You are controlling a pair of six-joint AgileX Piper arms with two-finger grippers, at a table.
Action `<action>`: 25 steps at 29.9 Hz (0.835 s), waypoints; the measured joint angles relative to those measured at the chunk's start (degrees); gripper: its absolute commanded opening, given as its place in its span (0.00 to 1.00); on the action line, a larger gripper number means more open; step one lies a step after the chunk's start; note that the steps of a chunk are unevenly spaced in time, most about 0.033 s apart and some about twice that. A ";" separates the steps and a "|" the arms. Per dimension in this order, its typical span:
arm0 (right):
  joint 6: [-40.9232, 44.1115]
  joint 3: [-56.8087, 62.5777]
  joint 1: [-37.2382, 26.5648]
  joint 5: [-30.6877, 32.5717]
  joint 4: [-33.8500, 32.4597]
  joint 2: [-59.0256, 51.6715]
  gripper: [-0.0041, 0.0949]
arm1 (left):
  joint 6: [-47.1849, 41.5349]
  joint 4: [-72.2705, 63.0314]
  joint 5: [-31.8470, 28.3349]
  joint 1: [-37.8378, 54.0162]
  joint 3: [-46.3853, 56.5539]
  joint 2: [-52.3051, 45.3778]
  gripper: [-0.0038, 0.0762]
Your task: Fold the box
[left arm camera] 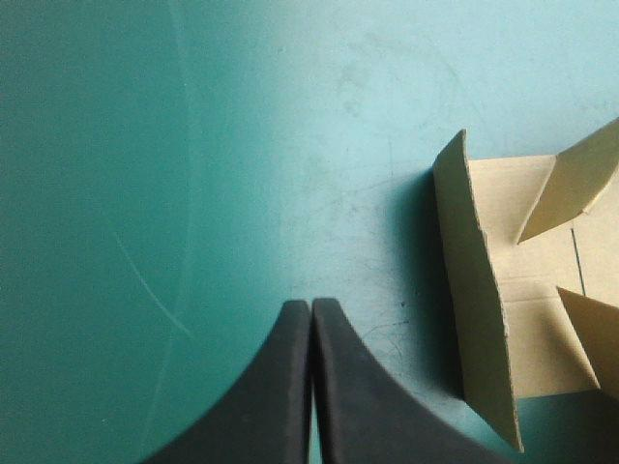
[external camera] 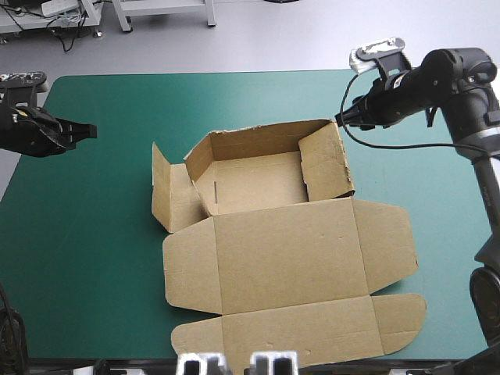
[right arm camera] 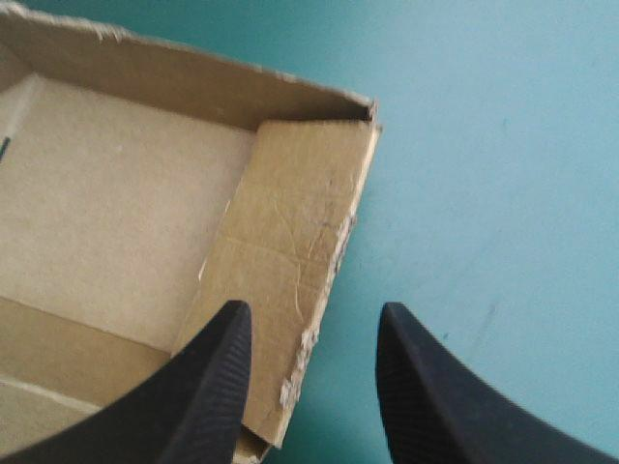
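Worktop (external camera: 94, 234): teal-green cover, bare around the board, so both arms have room to come in from the sides.
Box (external camera: 258, 187): brown, sitting about mid-worktop as an open tray. From where I stand it looks part-built.
Lid (external camera: 289, 254): lying flat from the tray's near wall toward the near edge, side tabs spread out. It is out of the way of the wall work.
Right wall (external camera: 324, 160): raised and folded in against the tray, with a ragged top edge.
Left flap (external camera: 166, 195): standing but splayed outward and not tucked, so that end of the tray is open. I'd say it is the part still to do.
Right pincer (right arm camera: 309, 324): fingers spread, holding nothing, at the far right corner. The right wall's edge lines up between them, probably for a pinch or press.
Left pincer (left arm camera: 311, 307): fingers pressed together, empty, over bare cover. It points toward the left flap but is clear of it, as if waiting its turn.
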 measured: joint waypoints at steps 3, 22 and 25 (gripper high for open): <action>0.36 5.10 0.00 -0.05 0.00 1.65 0.44 | -0.05 0.99 0.00 0.00 0.00 0.00 0.03; -1.77 8.53 0.00 -5.67 3.89 16.15 0.22 | -0.05 2.61 0.00 0.00 0.00 0.00 0.03; -2.04 8.53 0.00 -7.39 5.41 16.74 0.03 | 0.34 2.36 0.00 0.00 0.00 0.00 0.03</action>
